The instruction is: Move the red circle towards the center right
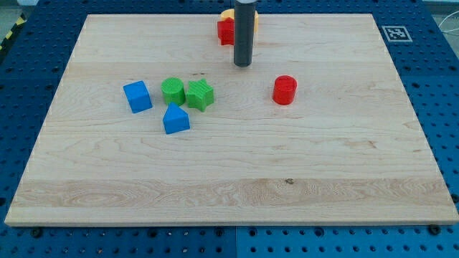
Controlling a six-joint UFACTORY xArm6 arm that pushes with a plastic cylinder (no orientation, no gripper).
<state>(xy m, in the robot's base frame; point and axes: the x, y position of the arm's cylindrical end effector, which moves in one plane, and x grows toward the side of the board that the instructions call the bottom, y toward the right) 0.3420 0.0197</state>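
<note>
The rod (244, 29) runs off the view's top edge, so its upper part is cut off. It hides part of a red block (226, 31) at its 9 o'clock, a star. A yellow block (227, 13) at the red block's 12 o'clock shows only a sliver; shape cannot be told.

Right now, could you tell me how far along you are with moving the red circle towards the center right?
Nothing looks done yet: the red circle sits just right of the board's middle, well short of the right edge. In hand: my tip rests up and to the view's left of it, apart from it, below a red block and a partly hidden orange block. Left: reach the circle's left side and push it rightward.
</note>
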